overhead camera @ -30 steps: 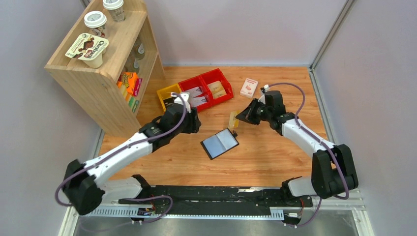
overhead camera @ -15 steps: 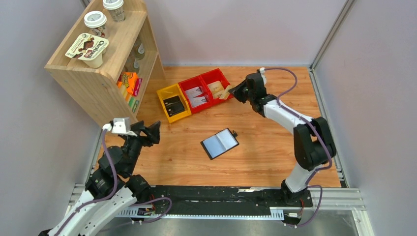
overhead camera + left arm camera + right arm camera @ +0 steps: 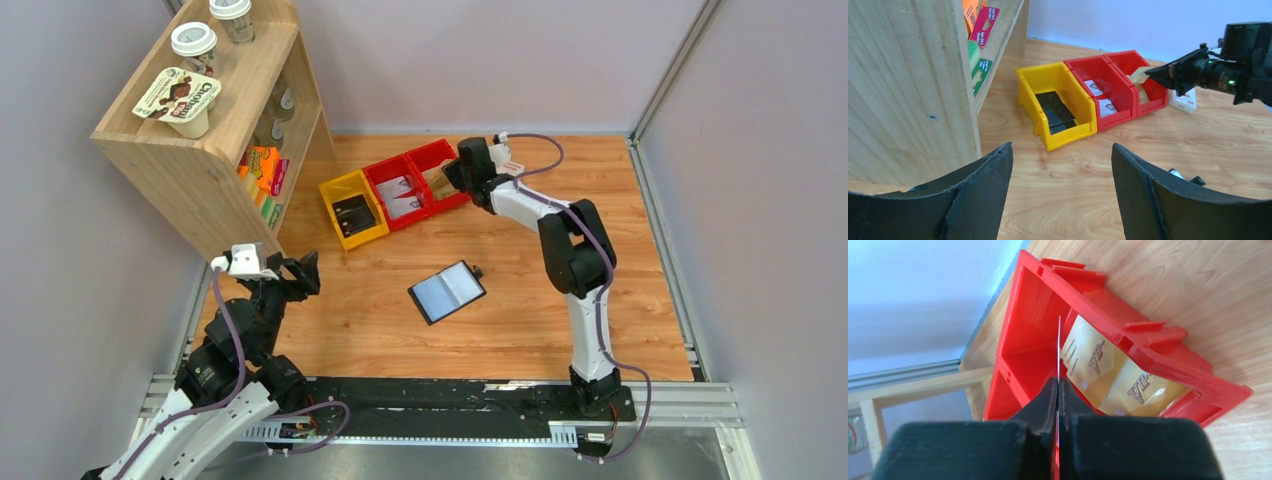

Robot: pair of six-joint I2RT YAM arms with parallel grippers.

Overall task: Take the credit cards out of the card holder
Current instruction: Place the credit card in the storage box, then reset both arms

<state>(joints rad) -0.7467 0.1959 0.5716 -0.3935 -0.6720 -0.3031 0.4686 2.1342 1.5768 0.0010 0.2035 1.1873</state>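
Card holder (image 3: 447,291): lay open and flat at mid-bench, bluish-grey inside facing up, long axis running near-left to far-right, closing tab (image 3: 477,271) at its far-right end.
Right hand (image 3: 1058,385): at the far side of the bench, pinched tight on one credit card (image 3: 1059,340).
Credit card: seen edge-on, long axis continuing straight out from the fingertips, over the rightmost red bin (image 3: 1168,365).
Rightmost red bin: held golden cards (image 3: 1108,375) marked VIP.
Middle red bin (image 3: 1118,115): held pale packets (image 3: 1100,97).
Yellow bin (image 3: 1068,137): held a flat black item (image 3: 1055,110).
Left hand (image 3: 1060,149): spread wide, holding nothing, near-left beside the wooden shelf (image 3: 200,150).
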